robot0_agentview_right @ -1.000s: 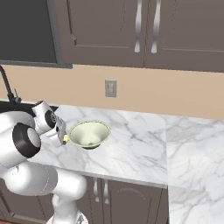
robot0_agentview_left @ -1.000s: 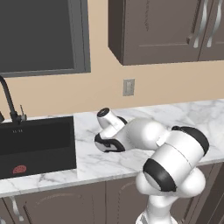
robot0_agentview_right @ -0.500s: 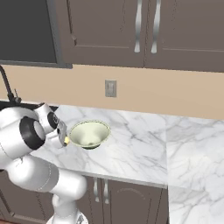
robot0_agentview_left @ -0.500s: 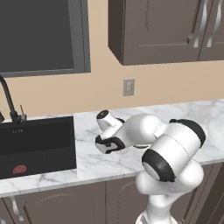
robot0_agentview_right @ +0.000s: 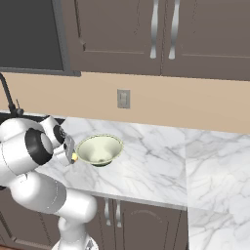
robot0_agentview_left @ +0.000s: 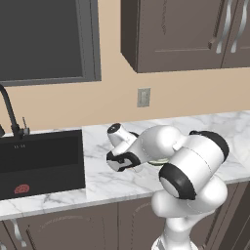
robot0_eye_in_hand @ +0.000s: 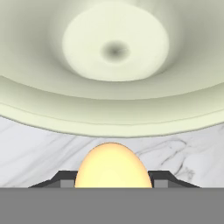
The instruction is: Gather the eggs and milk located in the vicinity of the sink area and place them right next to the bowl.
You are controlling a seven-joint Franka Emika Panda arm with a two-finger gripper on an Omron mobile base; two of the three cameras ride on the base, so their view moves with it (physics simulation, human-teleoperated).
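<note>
Tool [robot0_agentview_right: 72, 155] clenched on the egg [robot0_eye_in_hand: 113, 165], now hanging just beside the bowl [robot0_agentview_right: 100, 149], on the sink [robot0_agentview_left: 41, 158] side, low over the marble worktop [robot0_agentview_right: 146, 161]. Over the last second the arm has swung slightly and the tool has barely shifted; carry phase appears finished. Judgement: egg is ready to set down by the rim. Milk not sighted; that half remains.

A beige wall [robot0_agentview_right: 195, 105] runs behind a white marble counter [robot0_agentview_right: 161, 161]. Dark brown upper cabinets [robot0_agentview_left: 185, 34] with silver handles hang at the upper right of the left base view. A dark window [robot0_agentview_left: 41, 39] fills its upper left. A grey wall socket [robot0_agentview_left: 143, 97] sits in the middle.
</note>
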